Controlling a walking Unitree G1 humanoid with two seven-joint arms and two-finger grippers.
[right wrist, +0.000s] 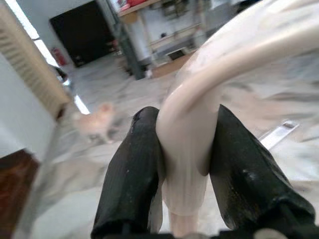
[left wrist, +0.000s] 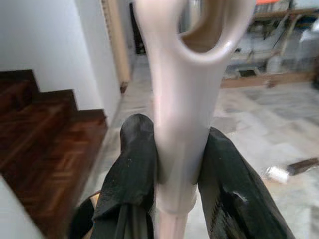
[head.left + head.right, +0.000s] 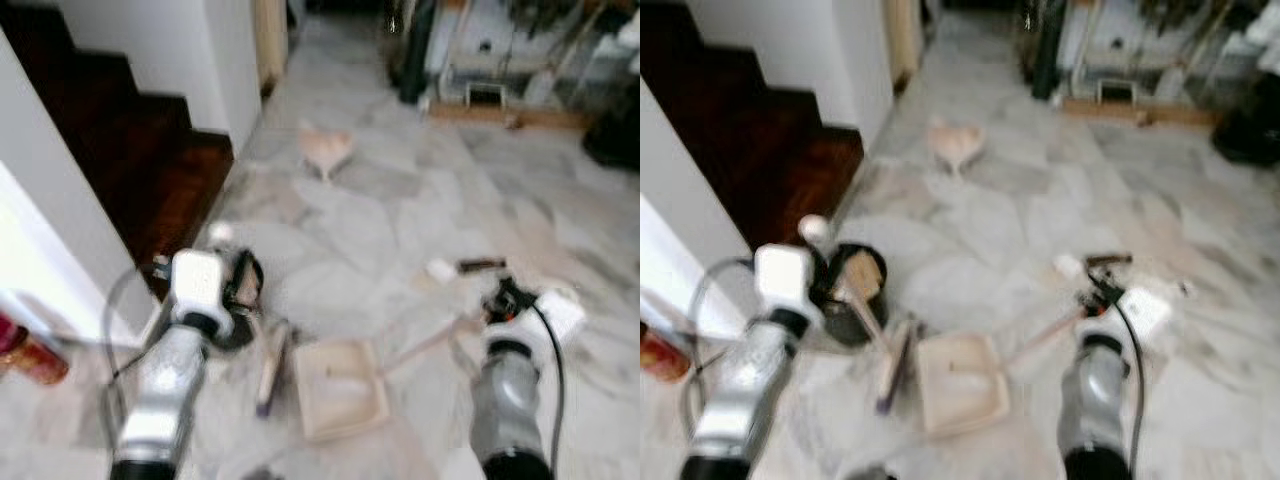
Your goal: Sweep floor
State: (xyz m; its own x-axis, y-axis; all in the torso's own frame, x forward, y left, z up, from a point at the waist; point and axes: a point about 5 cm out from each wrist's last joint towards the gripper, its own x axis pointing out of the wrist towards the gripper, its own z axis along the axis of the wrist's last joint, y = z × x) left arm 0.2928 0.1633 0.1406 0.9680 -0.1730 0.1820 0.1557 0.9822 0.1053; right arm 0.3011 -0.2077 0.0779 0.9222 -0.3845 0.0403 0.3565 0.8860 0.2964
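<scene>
The view is blurred. A pale dustpan (image 3: pixel 340 387) lies on the marble floor between my arms, and its long handle (image 3: pixel 432 341) runs up to my right gripper (image 1: pixel 184 172), which is shut on it. Left of the pan, a brush (image 3: pixel 270 364) with a pale handle (image 2: pixel 182 99) touches the floor. My left gripper (image 2: pixel 177 167) is shut on that handle just below its hanging hole. A small white scrap (image 3: pixel 440 269) and a dark piece (image 3: pixel 482 264) lie on the floor beyond the pan. A pale pinkish animal stands farther off.
Dark wooden stairs (image 3: pixel 150 160) and a white wall (image 3: pixel 60 220) stand on the left. A black bin (image 3: pixel 852 290) sits beside my left arm, and a red can (image 3: pixel 32 358) at the lower left. Shelves and clutter (image 3: pixel 500 60) line the far end.
</scene>
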